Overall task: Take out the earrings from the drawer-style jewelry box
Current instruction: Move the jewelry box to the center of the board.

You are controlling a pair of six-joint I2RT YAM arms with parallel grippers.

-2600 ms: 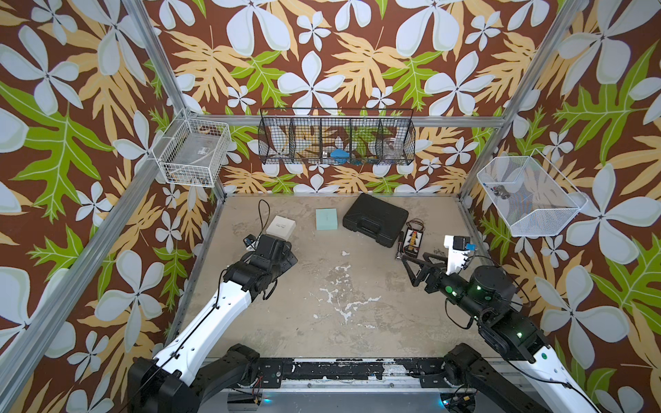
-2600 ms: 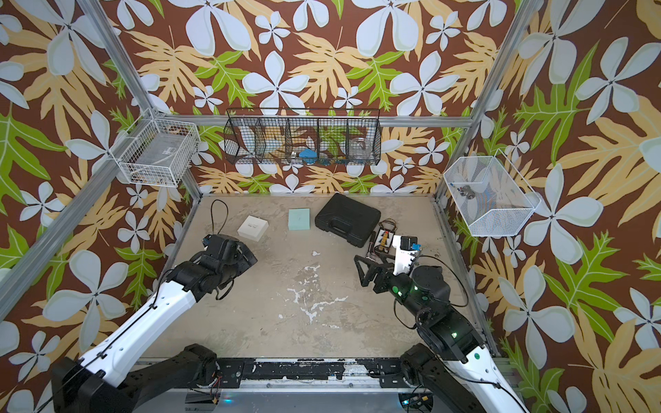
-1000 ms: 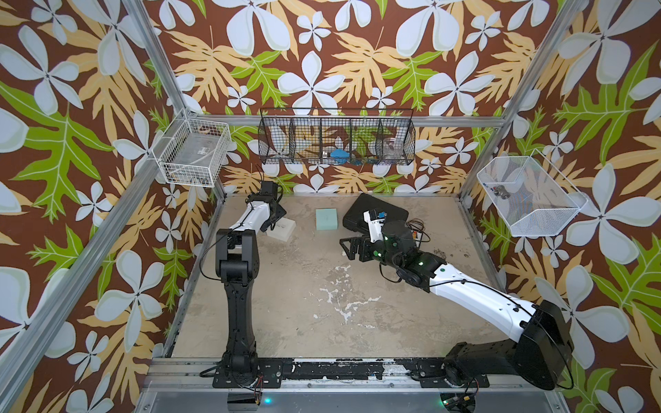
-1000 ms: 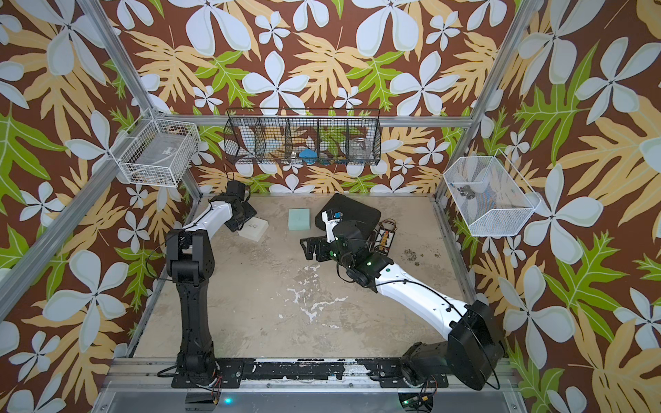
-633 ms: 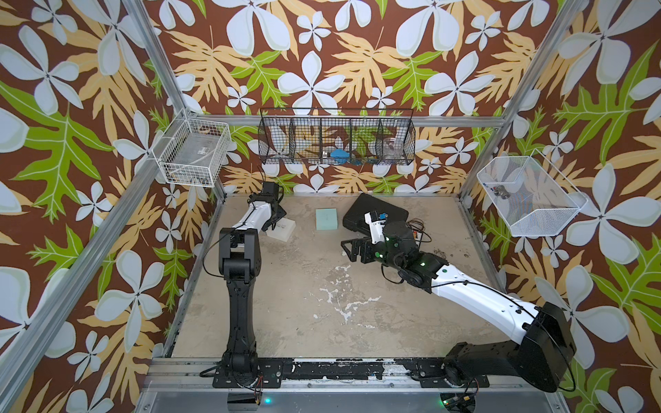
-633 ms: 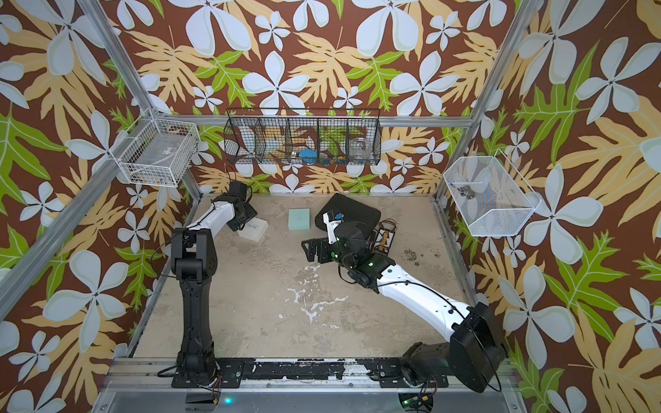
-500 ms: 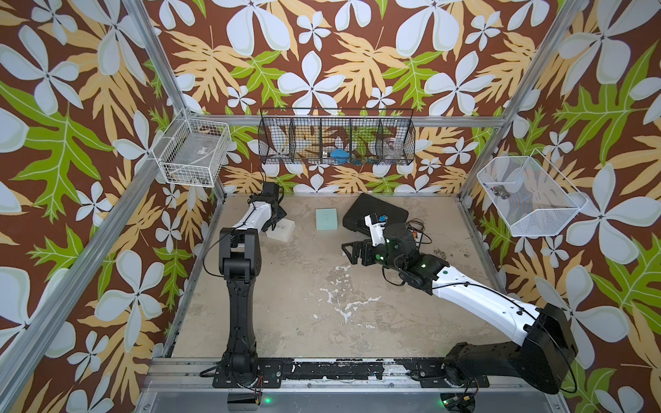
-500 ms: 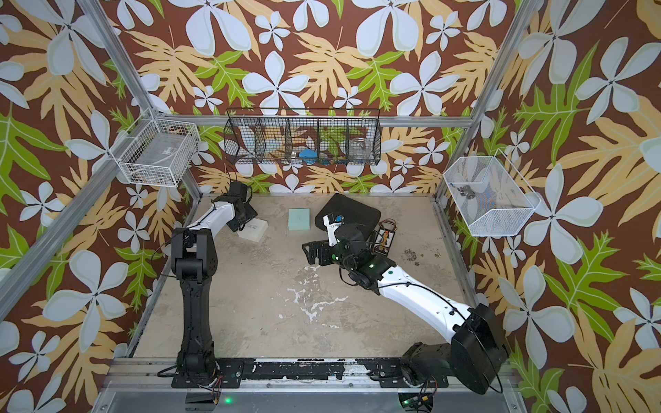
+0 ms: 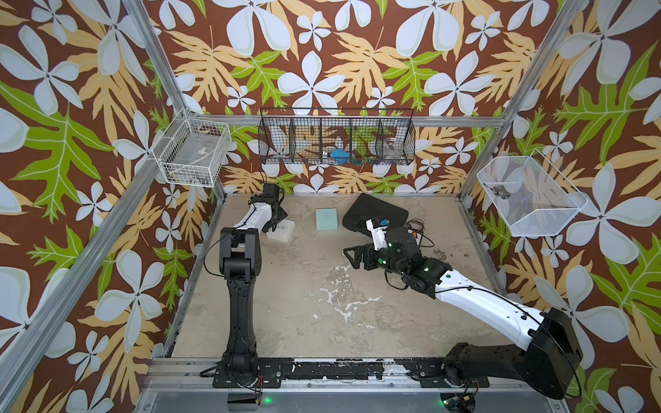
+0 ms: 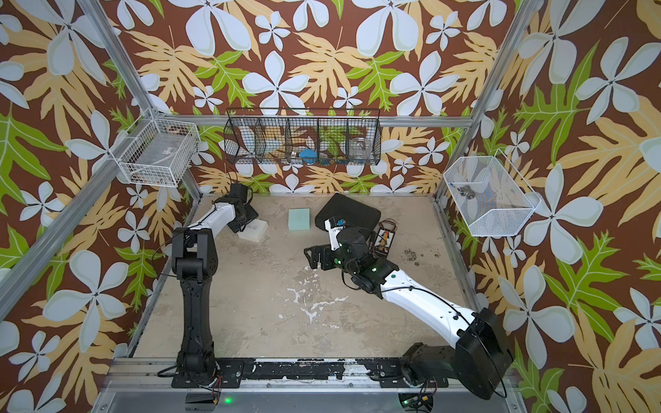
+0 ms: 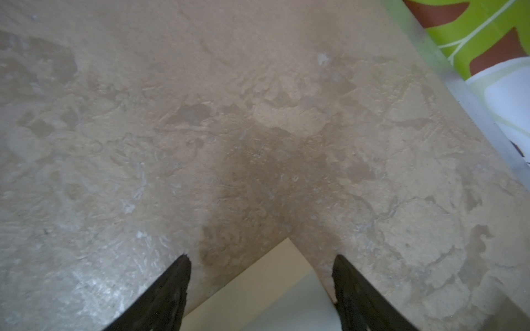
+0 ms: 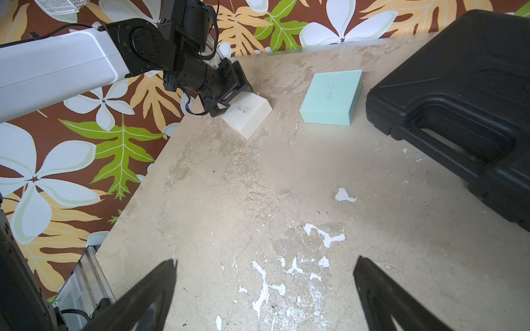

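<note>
In both top views part of the white box point(image 9: 284, 231) is covered by the left arm point(image 9: 255, 218), and its inside is hidden in every view. In the left wrist view only a blurred corner of it is shown, the rest being cut off. The black case point(image 12: 459, 86) is cropped by the right wrist view's edge. The contents of the black wire basket point(image 9: 336, 139) cannot be identified.
</note>
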